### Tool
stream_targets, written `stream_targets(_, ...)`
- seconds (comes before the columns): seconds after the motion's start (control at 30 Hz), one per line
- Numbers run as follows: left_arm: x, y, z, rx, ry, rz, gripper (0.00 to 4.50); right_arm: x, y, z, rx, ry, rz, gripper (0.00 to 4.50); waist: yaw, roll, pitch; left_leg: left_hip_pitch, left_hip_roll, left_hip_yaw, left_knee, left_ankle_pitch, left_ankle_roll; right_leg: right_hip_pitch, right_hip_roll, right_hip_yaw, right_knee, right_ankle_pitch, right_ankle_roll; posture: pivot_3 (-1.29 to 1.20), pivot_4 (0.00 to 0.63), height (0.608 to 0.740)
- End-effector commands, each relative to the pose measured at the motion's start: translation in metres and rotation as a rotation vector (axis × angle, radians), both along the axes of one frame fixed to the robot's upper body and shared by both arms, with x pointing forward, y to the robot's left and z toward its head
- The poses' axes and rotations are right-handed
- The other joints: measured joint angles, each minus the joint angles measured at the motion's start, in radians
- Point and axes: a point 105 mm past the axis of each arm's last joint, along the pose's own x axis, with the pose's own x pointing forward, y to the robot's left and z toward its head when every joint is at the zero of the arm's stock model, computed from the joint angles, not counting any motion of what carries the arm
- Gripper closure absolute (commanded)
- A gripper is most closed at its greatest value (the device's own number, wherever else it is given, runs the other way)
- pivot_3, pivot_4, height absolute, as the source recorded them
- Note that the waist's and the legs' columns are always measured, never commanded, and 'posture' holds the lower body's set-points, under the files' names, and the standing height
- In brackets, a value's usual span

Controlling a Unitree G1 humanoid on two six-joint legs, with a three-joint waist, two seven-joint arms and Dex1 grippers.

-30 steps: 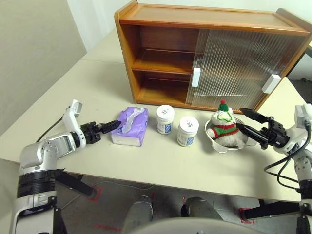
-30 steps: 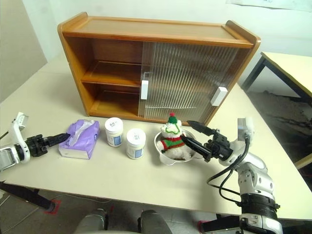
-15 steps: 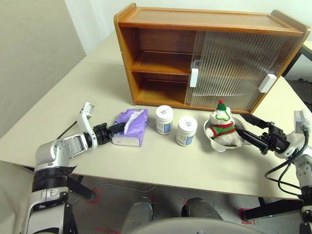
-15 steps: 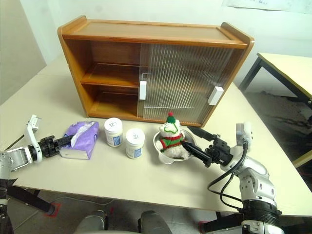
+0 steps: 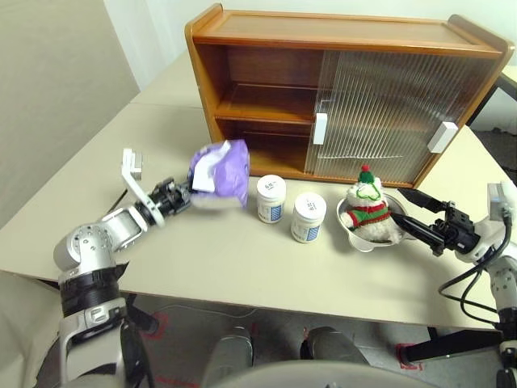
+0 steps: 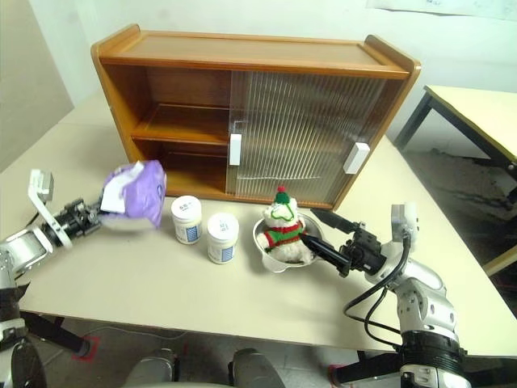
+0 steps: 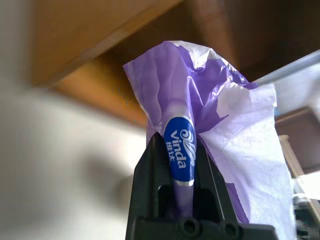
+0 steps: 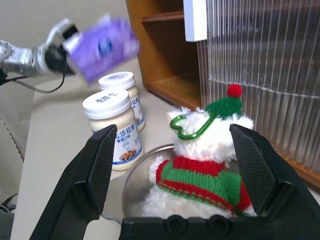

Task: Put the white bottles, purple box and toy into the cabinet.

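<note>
The purple box (image 5: 220, 171) hangs tilted above the table, in front of the cabinet's open left side. My left gripper (image 5: 184, 196) is shut on its end; in the left wrist view the fingers (image 7: 150, 170) pinch the pack's wrapper (image 7: 180, 150). Two white bottles (image 5: 272, 198) (image 5: 309, 217) stand side by side on the table. To their right the toy (image 5: 367, 206) sits in a steel dish (image 5: 360, 240). At the dish's right side my right gripper (image 5: 400, 204) is open, its fingers (image 8: 100, 165) on either side of the toy (image 8: 205, 170) without touching it.
The cabinet (image 5: 347, 32) stands at the back of the table. Its left half is open with two bare shelves, and both ribbed sliding doors (image 5: 388, 121) cover the right half. A second table (image 6: 477, 105) stands at the far right.
My left gripper has shut on the purple box and lifted it off the table, up and towards the cabinet. The right gripper has stayed beside the toy.
</note>
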Motion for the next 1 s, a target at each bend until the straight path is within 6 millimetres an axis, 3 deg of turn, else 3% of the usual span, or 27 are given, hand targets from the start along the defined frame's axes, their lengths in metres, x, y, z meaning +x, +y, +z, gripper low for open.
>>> stream_targets(0.03,0.008,-0.007,0.025,-0.040,-0.068,0.050,4.27,-0.001,0.002,0.011,0.015,-0.044,0.037,0.00,-0.001,0.000,0.000,0.001,0.000,0.002,0.000,0.000,0.000,0.001,0.000,0.001,0.000,0.000,0.000,-0.22,0.000,0.740)
stream_targets(0.27,0.035,-0.031,0.049,-0.006,-0.108,0.188,4.27,-0.002,0.006,0.018,0.054,-0.094,0.060,0.00,-0.004,-0.002,0.001,0.003,-0.001,0.006,0.005,0.000,0.004,0.004,0.001,0.011,0.000,-0.003,0.009,-0.22,0.000,0.740)
stream_targets(0.53,0.059,-0.040,0.067,-0.011,-0.139,0.382,4.27,-0.001,0.018,0.011,0.096,-0.135,0.018,0.00,-0.014,-0.005,0.003,0.003,-0.003,0.008,0.013,-0.007,0.015,0.006,0.001,0.015,0.000,-0.003,0.014,-0.23,0.000,0.740)
stream_targets(1.0,0.103,-0.071,0.081,0.035,-0.152,0.433,4.27,-0.002,0.034,0.005,0.098,-0.120,0.038,0.00,-0.034,-0.008,0.006,0.002,-0.003,0.009,0.014,-0.008,0.017,0.006,0.001,0.016,-0.001,-0.003,0.014,-0.24,0.000,0.740)
